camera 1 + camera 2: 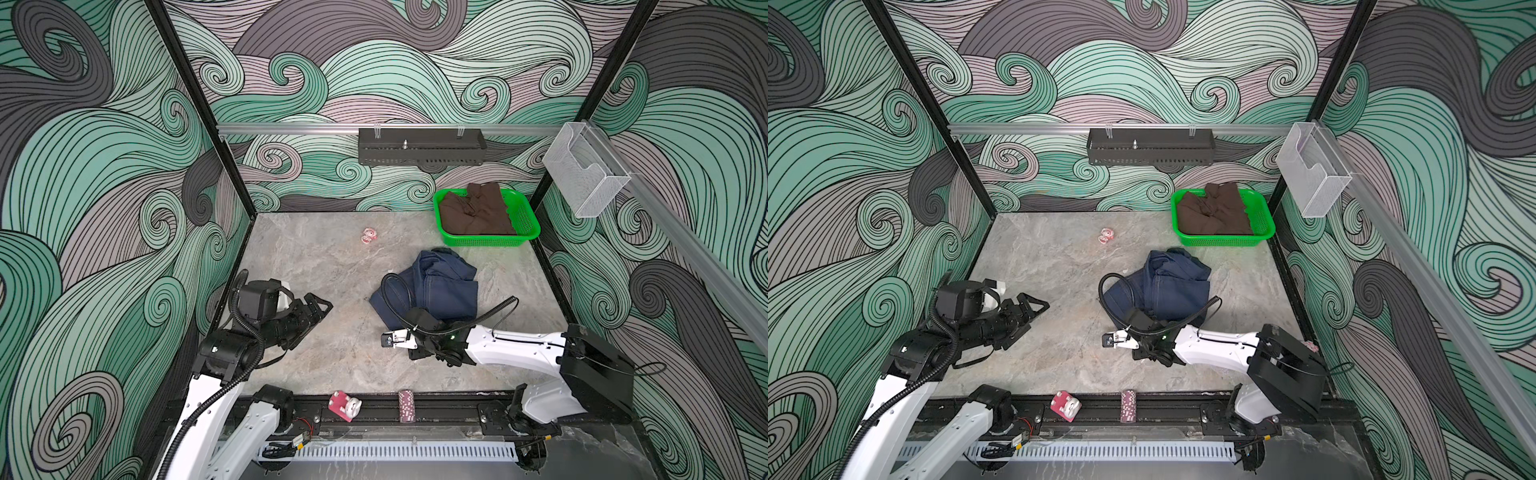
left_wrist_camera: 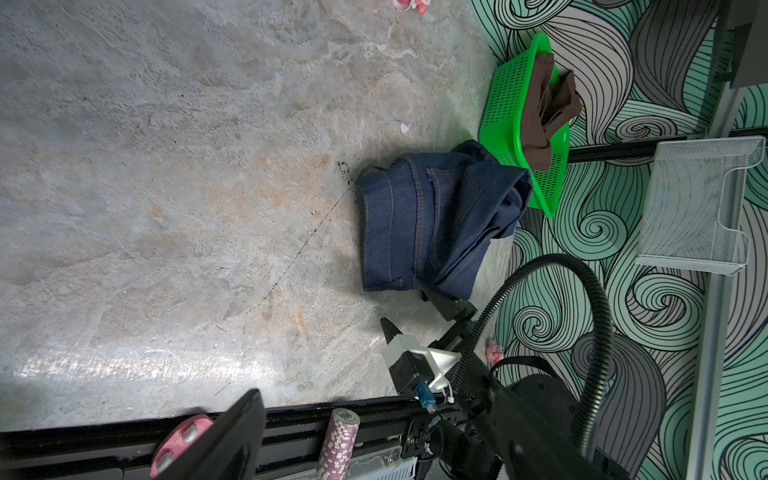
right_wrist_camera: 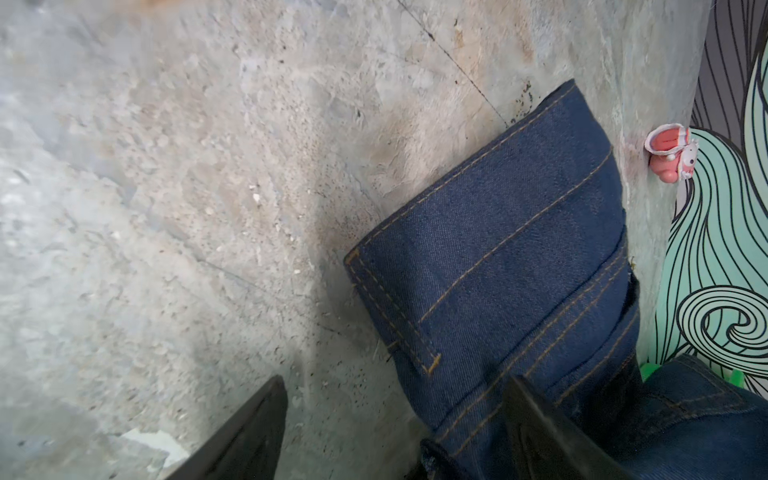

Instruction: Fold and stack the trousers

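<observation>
At right-centre of the grey marbled tabletop (image 1: pixel 316 257), near the green plastic basket (image 1: pixel 530 232), the dark navy denim trousers (image 1: pixel 440 286) lie bunched, seemingly neither folded nor stacked yet; right gripper (image 3: pixel 397 384) gapes astride their near edge, left gripper (image 1: pixel 321 309) open, idle.

Both top views look down from high at the front onto the whole table (image 1: pixel 316 266). Both wrist views sit low over it and share the trousers (image 3: pixel 519 257).

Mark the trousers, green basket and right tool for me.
trousers (image 1: pixel 440 286): in a top view, middle of the bundled denim.
green basket (image 1: pixel 486 240): in a top view, front wall.
right tool (image 3: pixel 395 376): right wrist view, midway between its fingertips.
</observation>
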Tool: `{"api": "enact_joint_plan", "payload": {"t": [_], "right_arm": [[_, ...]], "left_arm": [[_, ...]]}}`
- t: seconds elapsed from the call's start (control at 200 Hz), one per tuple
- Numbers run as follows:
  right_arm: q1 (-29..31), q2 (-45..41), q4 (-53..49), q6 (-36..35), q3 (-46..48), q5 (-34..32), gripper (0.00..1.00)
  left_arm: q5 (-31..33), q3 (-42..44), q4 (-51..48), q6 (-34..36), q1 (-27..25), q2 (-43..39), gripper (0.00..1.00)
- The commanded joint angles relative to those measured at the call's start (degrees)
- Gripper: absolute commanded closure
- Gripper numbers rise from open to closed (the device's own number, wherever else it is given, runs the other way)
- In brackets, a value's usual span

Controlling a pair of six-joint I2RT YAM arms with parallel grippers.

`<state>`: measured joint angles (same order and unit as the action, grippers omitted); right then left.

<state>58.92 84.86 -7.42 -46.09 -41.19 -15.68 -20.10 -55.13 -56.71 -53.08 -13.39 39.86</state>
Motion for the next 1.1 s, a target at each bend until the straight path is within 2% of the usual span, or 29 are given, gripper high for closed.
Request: {"api": "enact_joint_plan", "payload": {"t": [0.0, 0.3, 0.47, 0.52, 0.711, 0.751, 0.836, 0.946, 1.096], "right_arm": [[-1.25, 1.09, 2.34, -0.62, -1.13, 0.26, 0.18], [-4.27, 7.39, 4.73, -1.51, -3.31, 1.69, 0.22], [-4.56, 10.72, 7.26, -1.51, -5.65, 0.29, 0.36], [-4.52, 10.98, 7.83, -1.21, -6.69, 0.28, 0.46], [-4.57, 9.13, 5.7, 2.13, -13.26, -0.51, 0.93], [-4.68, 7.69, 2.19, 4.16, -16.47, 0.16, 1.0], [-6.09, 4.04, -6.19, 11.77, -24.89, 1.93, 1.0], [-9.34, 1.13, -17.42, 27.24, -38.48, -1.46, 1.0], [-14.62, 2.81, -36.2, 46.3, -61.73, -4.7, 1.0]], "left_arm": [[1.1, -2.25, -0.11, 1.29, -0.06, 0.61, 0.11], [1.46, -3.83, 0.18, 3.31, 0.29, 3.19, 0.11], [2.05, -4.95, 0.32, 4.16, 0.38, 4.11, 0.11], [2.49, -5.51, 0.11, 4.62, 0.41, 4.33, 0.11], [4.6, -8.18, -1.42, 6.51, 0.45, 4.98, 0.1], [5.16, -9.1, -1.92, 7.05, 0.43, 5.21, 0.1], [6.33, -11.22, -2.93, 8.19, 0.45, 5.89, 0.09], [4.92, -12.1, -1.41, 8.33, 0.25, 6.76, 0.09], [2.51, -12.01, 1.38, 7.02, 0.13, 7.97, 0.1]]}}
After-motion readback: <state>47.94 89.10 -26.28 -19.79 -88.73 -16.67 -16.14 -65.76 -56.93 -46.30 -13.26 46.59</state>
